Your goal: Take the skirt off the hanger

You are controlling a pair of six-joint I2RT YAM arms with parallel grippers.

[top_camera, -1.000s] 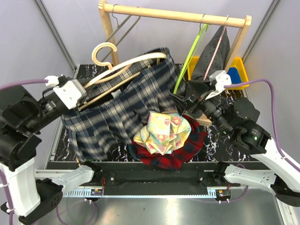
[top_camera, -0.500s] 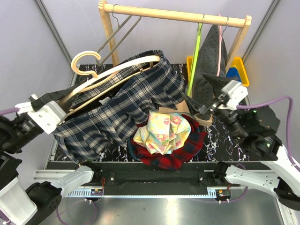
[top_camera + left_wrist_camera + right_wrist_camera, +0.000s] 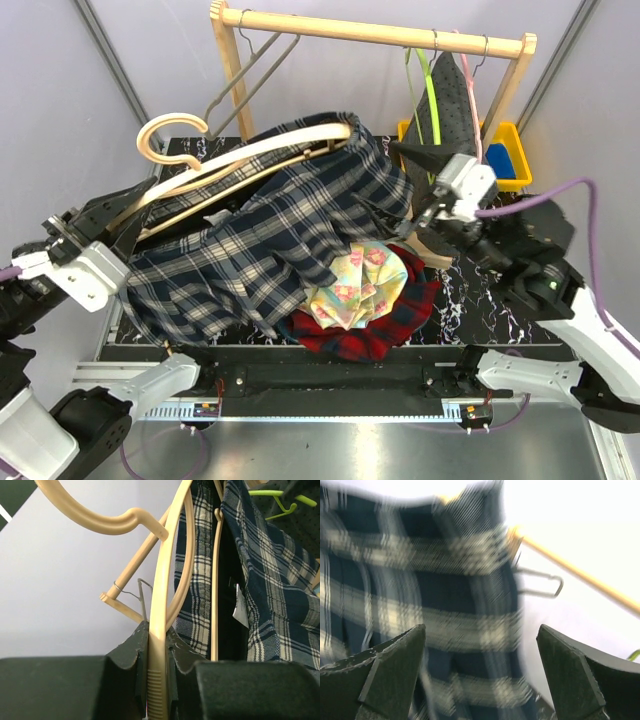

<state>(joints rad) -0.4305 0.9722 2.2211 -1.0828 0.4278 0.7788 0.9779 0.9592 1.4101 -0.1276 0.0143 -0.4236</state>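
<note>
The left gripper (image 3: 108, 222) is clamped on the end of the cream hanger (image 3: 235, 158), out past the left edge of the tabletop (image 3: 480, 300). In the left wrist view the dark fingers (image 3: 131, 647) pinch the ribbed arm of the hanger between them, with its hook curling away overhead. The hanger is held up off the tabletop at a slant, hook end to the far left.

The plaid skirt (image 3: 275, 235) is on the hanger, its waist running along the lower bar. From there it drapes over the left and middle of the tabletop, and its hem sags toward the near left corner. Its near right edge lies over the yellow floral cloth (image 3: 362, 285), which sits on a red plaid cloth (image 3: 405, 318) near the near edge.

The right gripper (image 3: 425, 215) hangs at the skirt's right side with its jaws spread wide and the skirt's edge between them. Its own view is blurred; the plaid fills the gap between the fingers (image 3: 387, 667), and it may be brushing the fabric, though I can't be sure
</note>
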